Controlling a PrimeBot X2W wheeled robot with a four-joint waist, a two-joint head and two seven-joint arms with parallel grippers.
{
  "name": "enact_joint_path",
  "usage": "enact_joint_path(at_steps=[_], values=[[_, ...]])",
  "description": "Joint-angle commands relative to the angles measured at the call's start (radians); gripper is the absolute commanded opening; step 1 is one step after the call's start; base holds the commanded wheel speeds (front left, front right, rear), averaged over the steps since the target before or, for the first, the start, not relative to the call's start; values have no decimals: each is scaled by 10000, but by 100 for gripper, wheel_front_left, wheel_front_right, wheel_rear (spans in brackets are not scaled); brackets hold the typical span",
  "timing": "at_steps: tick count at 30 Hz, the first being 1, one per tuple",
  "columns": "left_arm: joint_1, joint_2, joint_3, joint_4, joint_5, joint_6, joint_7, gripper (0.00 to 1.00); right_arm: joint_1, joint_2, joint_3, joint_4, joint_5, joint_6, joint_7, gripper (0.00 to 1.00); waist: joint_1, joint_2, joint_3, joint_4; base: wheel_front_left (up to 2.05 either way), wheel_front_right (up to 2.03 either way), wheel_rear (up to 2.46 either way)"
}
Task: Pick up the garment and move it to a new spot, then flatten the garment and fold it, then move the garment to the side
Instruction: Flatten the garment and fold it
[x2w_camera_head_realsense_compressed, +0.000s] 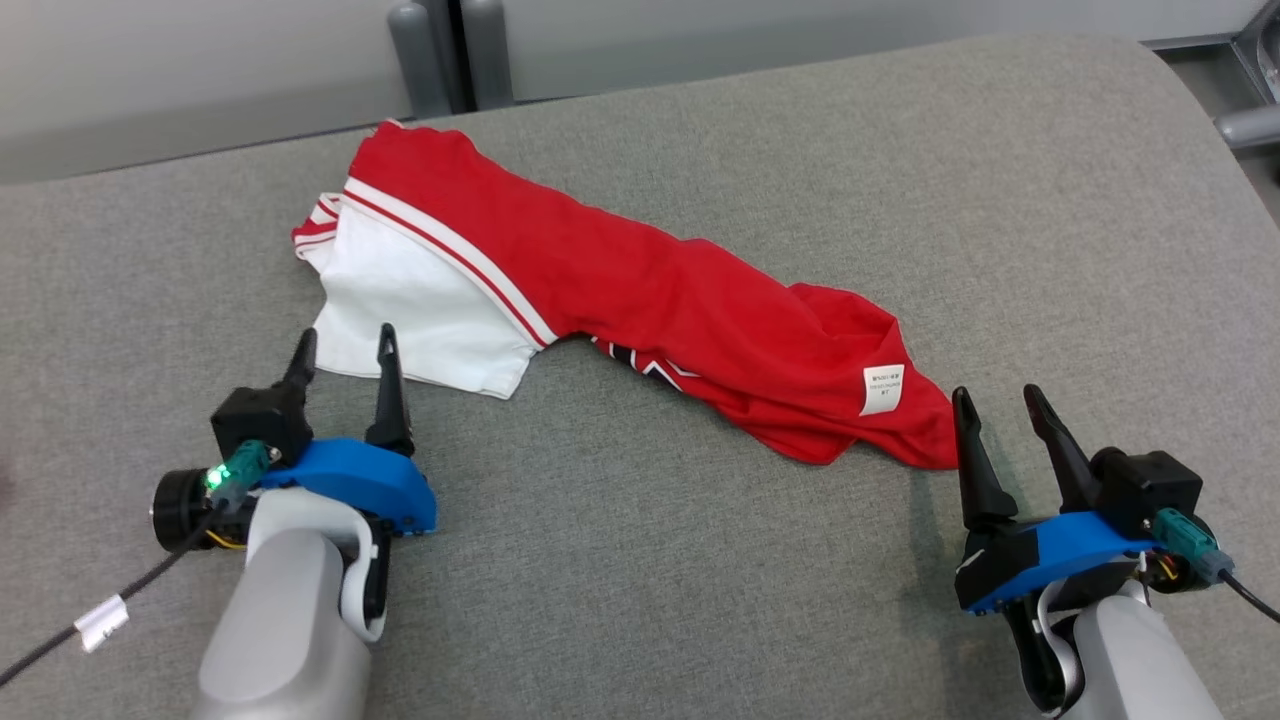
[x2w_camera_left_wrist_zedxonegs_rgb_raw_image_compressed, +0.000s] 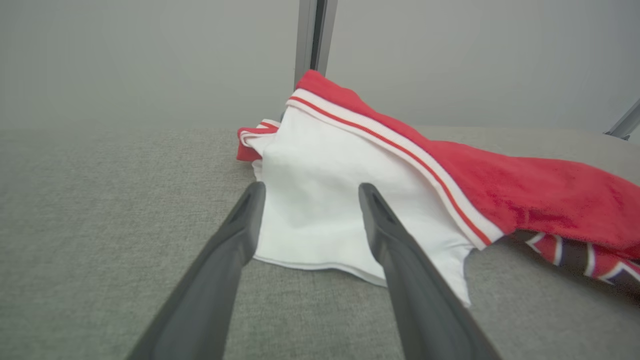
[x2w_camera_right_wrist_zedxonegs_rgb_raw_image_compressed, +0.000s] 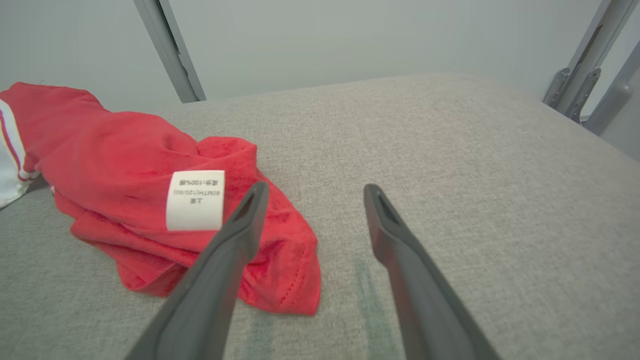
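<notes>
Now, at the left, our left gripper (x2w_camera_head_realsense_compressed: 345, 335) stands with its fingers spread wide and nothing between them, tips at the near edge of the garment's white panel. The left wrist view looks along those fingers and shows the white hem lying flat on the grey padded table (x2w_camera_head_realsense_compressed: 640, 580), plus a dark, white-edged print tucked under the red fold, which the head view barely gives. The garment (x2w_camera_head_realsense_compressed: 640, 290) lies as a rumpled red band from far left to near right, with striped trim between white and red. Near its right end sits a white label (x2w_camera_head_realsense_compressed: 882, 388); the right wrist view shows its print larger. Our right gripper (x2w_camera_head_realsense_compressed: 995, 392) is likewise wide apart and empty, its left finger touching or just beside the red corner; we cannot tell which.
</notes>
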Motion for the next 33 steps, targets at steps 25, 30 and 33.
enact_joint_path(at_steps=[25, 30, 33], values=[[-1253, 307, 905, 3144, -111, -58, -7, 0, -298, 42, 311, 41, 79, -3, -35, 100, -1, -1, 228, 130, 0, 0, 0], [-147, 84, 1409, 1882, -375, -52, -18, 0, 47, 36, 369, 290, 16, -3, -36, 100, -1, -1, -491, 612, 0, 0, 0], [572, 2, 1567, 1368, -402, -124, -16, 0, 347, 38, 340, 435, -62, -3, -35, 100, -1, -1, -923, 940, 0, 0, 0]])
